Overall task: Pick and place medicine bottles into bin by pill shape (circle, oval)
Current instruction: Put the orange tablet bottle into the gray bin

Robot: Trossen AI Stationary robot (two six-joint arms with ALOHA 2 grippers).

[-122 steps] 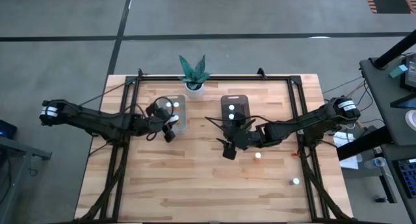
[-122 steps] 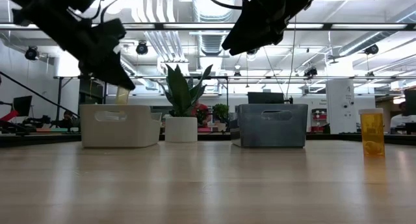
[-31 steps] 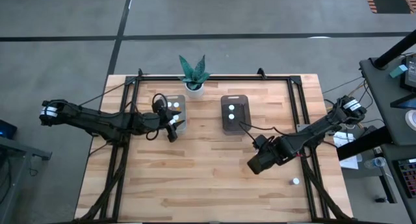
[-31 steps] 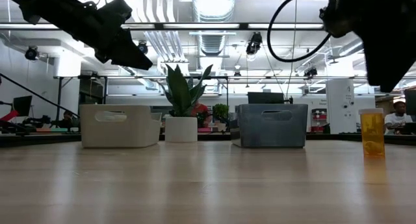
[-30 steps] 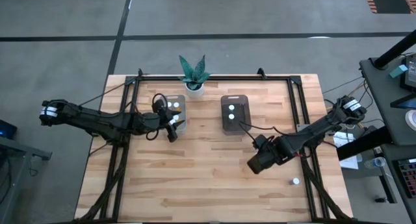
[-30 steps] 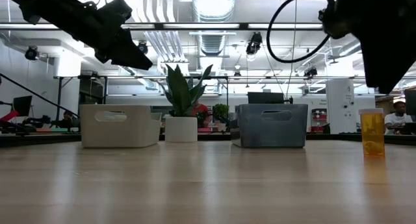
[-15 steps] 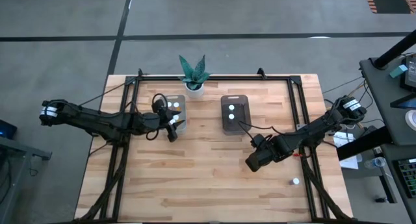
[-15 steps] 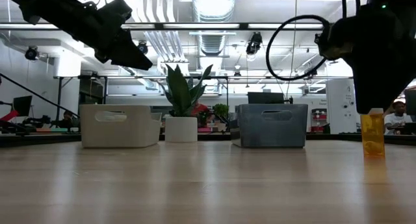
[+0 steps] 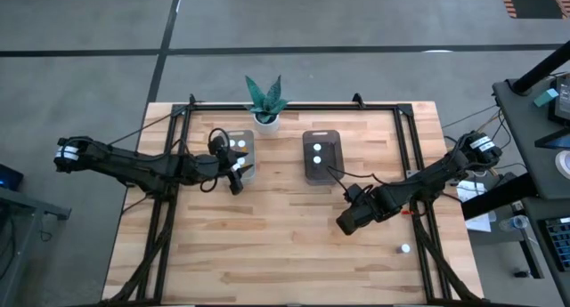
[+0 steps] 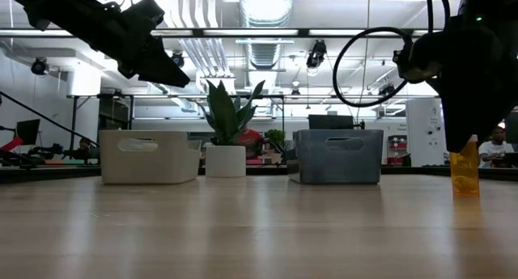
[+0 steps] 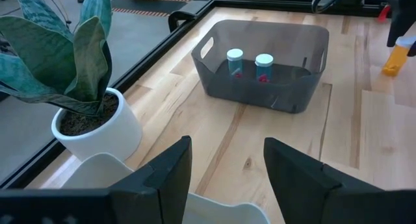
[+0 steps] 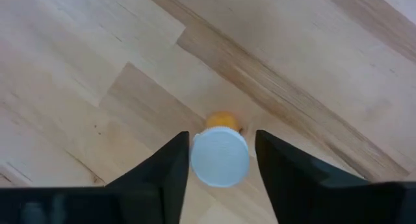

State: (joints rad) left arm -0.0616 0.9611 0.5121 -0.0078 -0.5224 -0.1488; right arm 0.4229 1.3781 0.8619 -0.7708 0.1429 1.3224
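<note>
Looking down, the high view hides the bottle beneath the right gripper [image 9: 346, 223]. The right wrist view shows its fingers [image 12: 170, 172] straddling the white-capped amber medicine bottle [image 12: 220, 156] standing on the wooden table [image 12: 78, 62]; whether they grip it, I cannot tell. The left gripper [image 11: 226, 160] gapes above the pale translucent tub [image 9: 239, 152].

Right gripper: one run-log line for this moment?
right gripper: straddling upright bottle, on table | left gripper: open, over clear bin | grey bin: two bottles
</note>
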